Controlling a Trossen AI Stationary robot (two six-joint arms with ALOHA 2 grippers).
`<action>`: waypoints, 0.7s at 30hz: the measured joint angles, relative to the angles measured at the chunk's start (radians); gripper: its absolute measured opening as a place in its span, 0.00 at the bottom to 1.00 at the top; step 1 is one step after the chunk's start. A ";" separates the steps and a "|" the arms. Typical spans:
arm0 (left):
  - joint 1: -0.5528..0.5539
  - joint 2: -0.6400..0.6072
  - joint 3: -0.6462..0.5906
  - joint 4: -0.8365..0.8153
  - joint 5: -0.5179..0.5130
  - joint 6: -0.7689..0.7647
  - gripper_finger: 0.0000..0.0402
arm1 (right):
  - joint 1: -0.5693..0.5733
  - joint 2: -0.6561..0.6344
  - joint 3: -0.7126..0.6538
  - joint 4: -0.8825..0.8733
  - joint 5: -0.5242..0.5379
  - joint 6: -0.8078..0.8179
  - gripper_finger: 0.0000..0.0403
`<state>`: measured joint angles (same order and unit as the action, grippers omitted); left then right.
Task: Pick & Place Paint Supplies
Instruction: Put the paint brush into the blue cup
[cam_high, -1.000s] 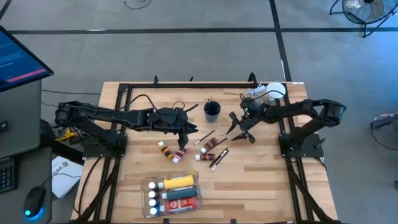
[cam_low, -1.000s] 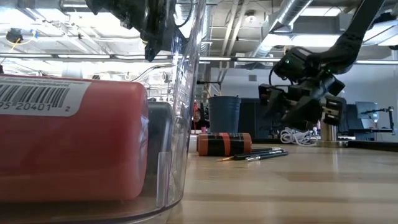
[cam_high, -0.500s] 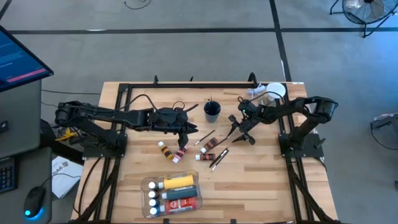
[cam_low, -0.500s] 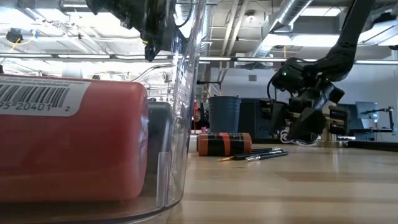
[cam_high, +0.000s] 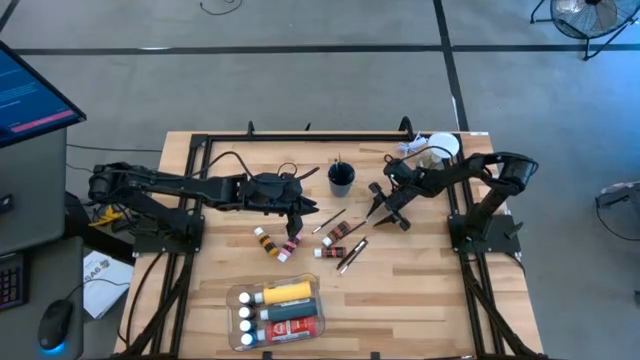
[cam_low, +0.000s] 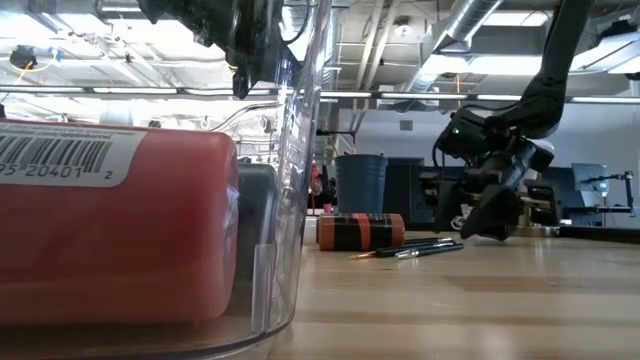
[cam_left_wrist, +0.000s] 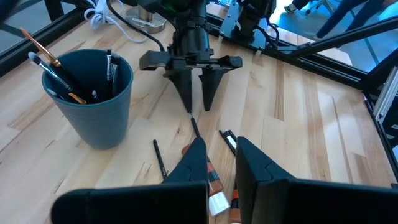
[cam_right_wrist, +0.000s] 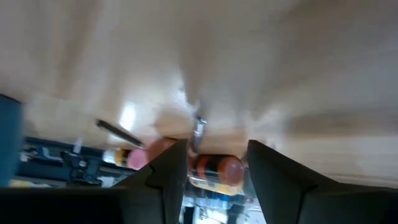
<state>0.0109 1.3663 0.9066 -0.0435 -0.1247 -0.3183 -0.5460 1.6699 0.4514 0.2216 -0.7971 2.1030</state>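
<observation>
My right gripper (cam_high: 376, 207), fingers spread, dips tip-down just beside the blue cup (cam_high: 341, 178) w/ a loose brush (cam_left_wrist: 195, 129) betw. them for pinching, while my left gripper (cam_high: 297, 232) waits nearby, fingers pressed together.

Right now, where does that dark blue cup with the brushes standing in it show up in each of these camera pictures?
High view: dark blue plastic cup holding brushes, upper middle of the wooden table, between the arms.
Low view: cup in the centre, far back, behind a brown tube.
Left wrist view: cup at left, brushes inside.
Right wrist view: probably only its edge; cannot tell for sure.
Shared landmark: the right tool, beside the cup.
</observation>
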 joint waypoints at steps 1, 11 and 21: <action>0.000 0.000 0.000 0.000 0.000 0.000 0.00 | -0.007 -0.001 0.000 0.000 0.010 0.004 0.39; 0.000 0.000 0.000 0.000 0.000 0.004 0.00 | -0.031 -0.002 0.001 -0.022 0.043 0.042 0.32; 0.000 0.000 0.000 -0.001 0.000 0.006 0.00 | -0.031 -0.003 0.001 -0.115 0.046 0.038 0.24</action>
<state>0.0105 1.3663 0.9066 -0.0441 -0.1248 -0.3124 -0.5766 1.6669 0.4523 0.1067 -0.7513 2.1411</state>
